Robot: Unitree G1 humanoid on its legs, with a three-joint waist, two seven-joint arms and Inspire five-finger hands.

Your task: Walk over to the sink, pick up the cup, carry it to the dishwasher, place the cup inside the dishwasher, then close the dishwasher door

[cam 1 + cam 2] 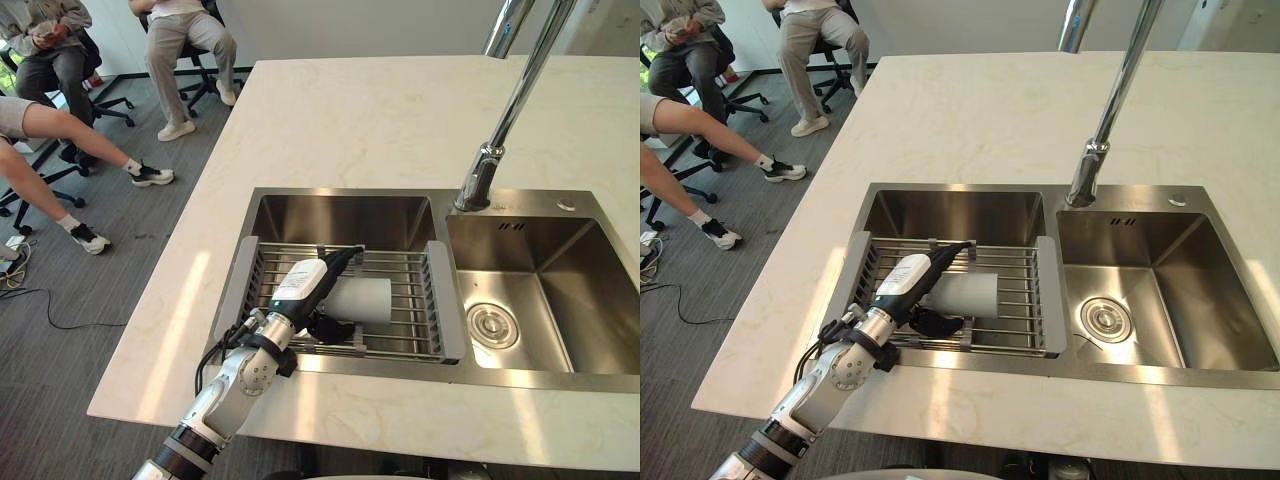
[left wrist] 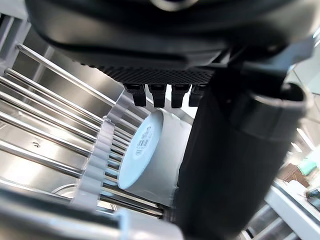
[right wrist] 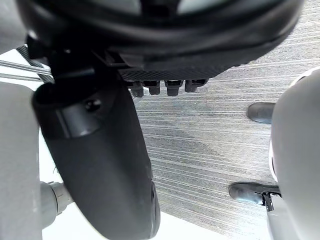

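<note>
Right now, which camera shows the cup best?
Right eye view: the cup lies sideways on the rack, under the left hand. Left eye view matches. Left wrist view shows its base, close. Right wrist view faces the floor.

Nothing legible — the sticker [image 2: 143, 141] on the cup [image 2: 156, 156] is unreadable.

sink [image 1: 585, 290] open from above; faucet [image 1: 513, 100] rises behind.

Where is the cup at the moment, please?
In the eye views, the cup lies on the rack in the sink's left basin, by the left hand.
</note>
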